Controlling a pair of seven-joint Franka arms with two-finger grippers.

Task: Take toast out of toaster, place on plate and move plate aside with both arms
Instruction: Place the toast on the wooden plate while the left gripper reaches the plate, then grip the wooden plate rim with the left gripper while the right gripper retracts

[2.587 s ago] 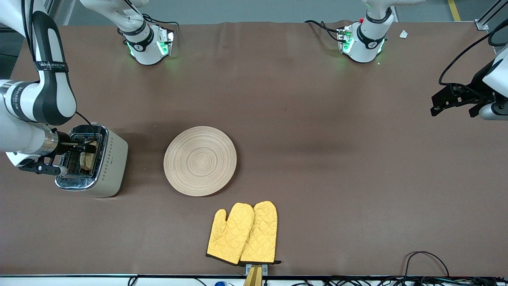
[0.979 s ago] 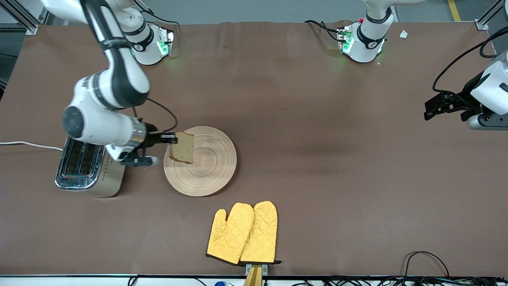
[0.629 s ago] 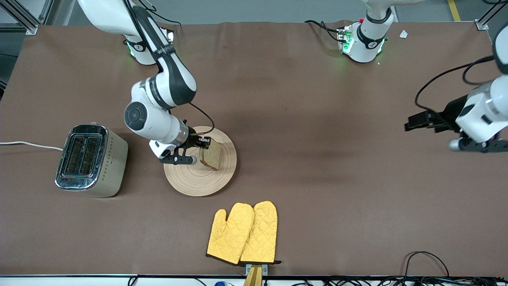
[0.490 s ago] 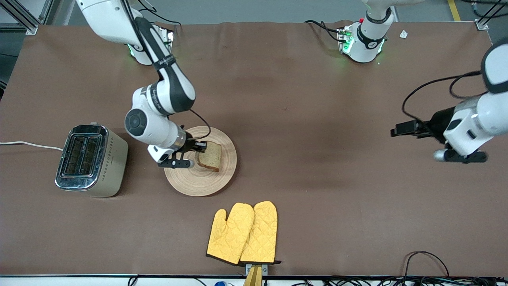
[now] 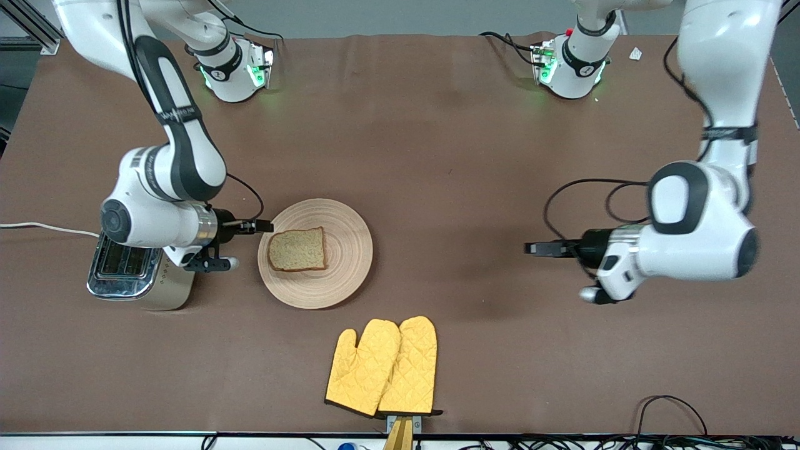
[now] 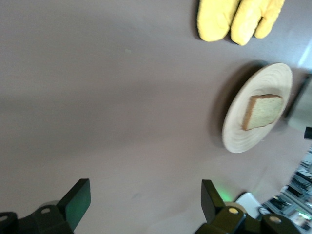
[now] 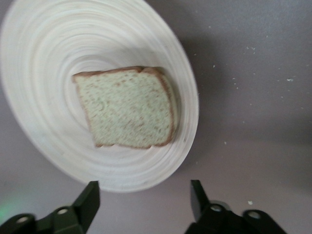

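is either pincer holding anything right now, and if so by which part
Nothing is held. The right pincer and left pincer are both open; the light brown toast slice lies flat on the round wooden plate.

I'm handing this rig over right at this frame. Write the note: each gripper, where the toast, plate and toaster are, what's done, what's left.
Right gripper: open, empty, at the plate's rim on the toaster's side.
Left gripper: open, empty, above bare table toward the left arm's end, well short of the plate.
Toast: flat on the plate, off centre toward the toaster.
Toaster: at the right arm's end, partly hidden by the right arm.
Mitts: nearer the camera than the plate, untouched.
Done: toast out and on the plate, released.
Left: both grippers take the plate and move it aside.
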